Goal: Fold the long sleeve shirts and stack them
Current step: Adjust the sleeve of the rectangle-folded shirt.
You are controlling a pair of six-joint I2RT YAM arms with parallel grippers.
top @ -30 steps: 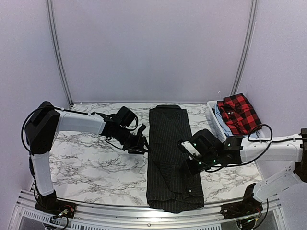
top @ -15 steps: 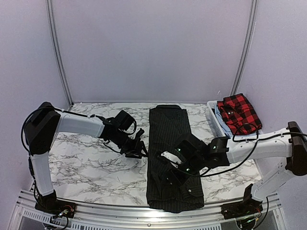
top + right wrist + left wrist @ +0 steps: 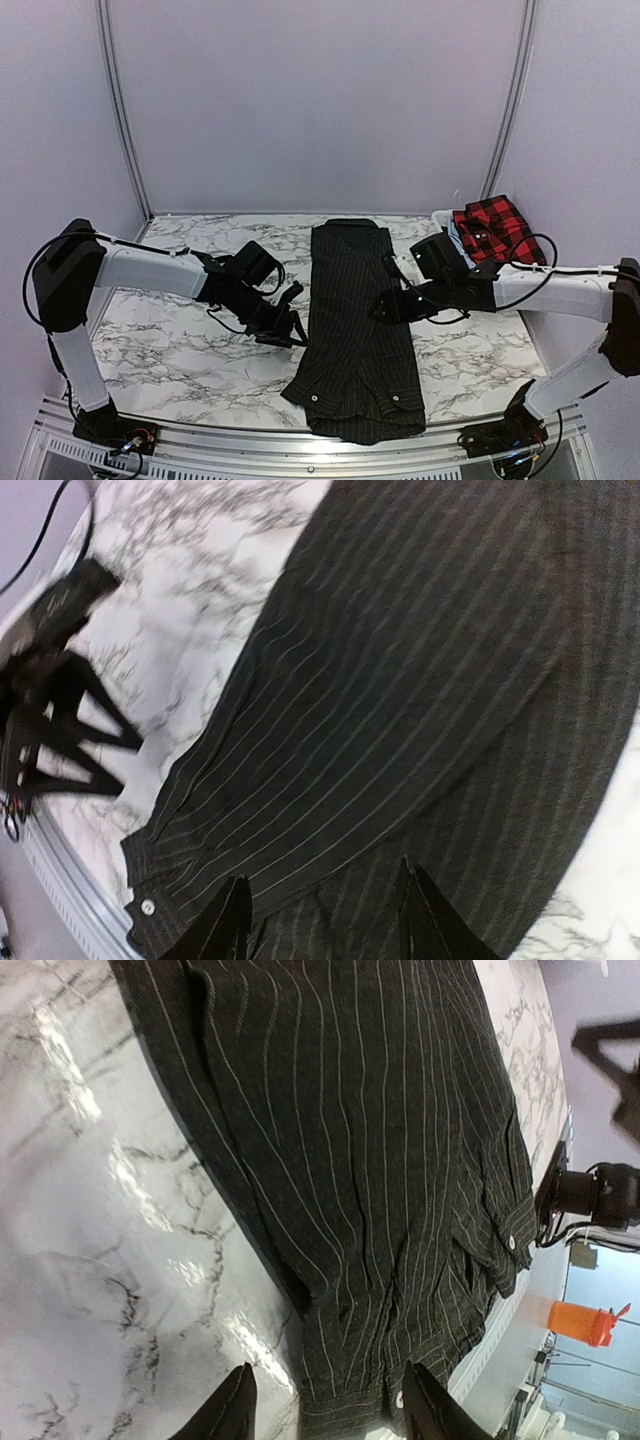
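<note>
The white tubular left arm (image 3: 150, 268) and white tubular right arm (image 3: 560, 292) carry bulky black joint housings (image 3: 85, 262) and thin looping black cables (image 3: 530, 236). The black left pincer (image 3: 297, 322) and black right pincer (image 3: 380, 306) have tapered matte fingers (image 3: 235, 1415).

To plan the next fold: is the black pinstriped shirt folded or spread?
Partly folded: the black shirt lies as a long narrow strip, one cuff sticking out.
</note>
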